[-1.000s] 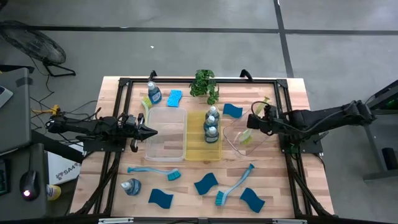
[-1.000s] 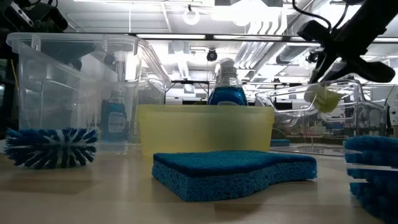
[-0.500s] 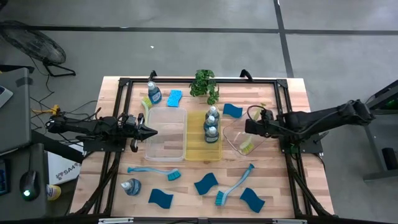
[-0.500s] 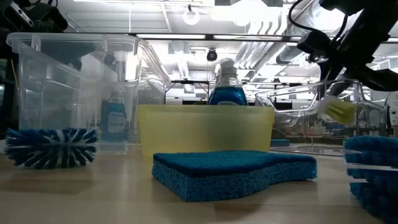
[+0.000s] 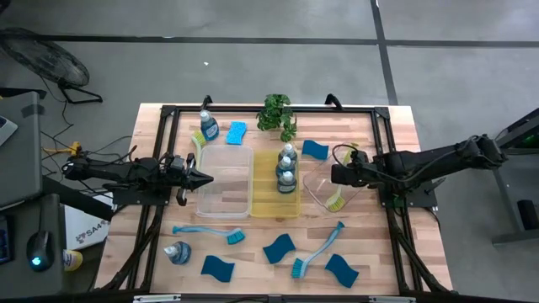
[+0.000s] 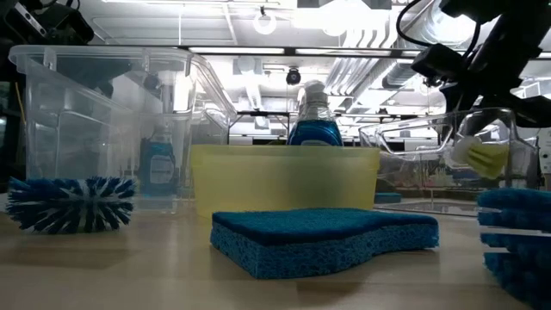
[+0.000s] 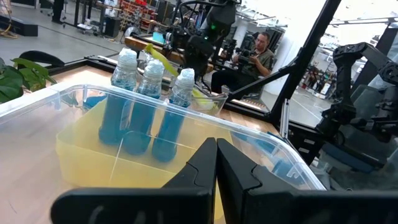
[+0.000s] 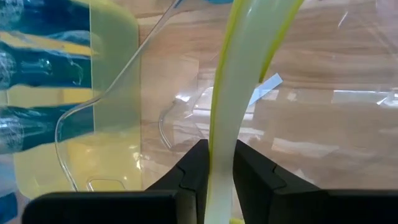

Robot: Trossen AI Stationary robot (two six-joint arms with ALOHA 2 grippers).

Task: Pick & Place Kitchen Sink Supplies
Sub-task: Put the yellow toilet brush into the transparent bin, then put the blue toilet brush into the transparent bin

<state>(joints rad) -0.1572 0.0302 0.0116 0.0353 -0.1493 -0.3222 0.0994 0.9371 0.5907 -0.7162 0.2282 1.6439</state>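
My right gripper reaches in from the table's right and is shut on a yellow-green dish brush. Its bristle head is low inside the slanted clear tray. Three blue soap bottles stand in the yellow tray. My left gripper is shut and hovers at the left rim of the other clear tray, touching nothing. Loose on the table lie blue sponges, blue brushes, another yellow-green brush and two more bottles. My right gripper pinches the yellow-green brush's handle between its two fingers, partway along its length. The fingers point steeply down and lie across the handle. The brush slants down, head lowest inside the clear tray; whether the head touches the tray, I cannot tell.
A small green potted plant stands at the far edge. A bottle stands upright near the left front corner. Black frame rails run along the table's sides. A seated person shows beyond the table.
My right gripper has moved toward the table's near edge and down, carrying the yellow-green brush. The brush head has dropped from above the slanted clear tray's rim to low inside it.
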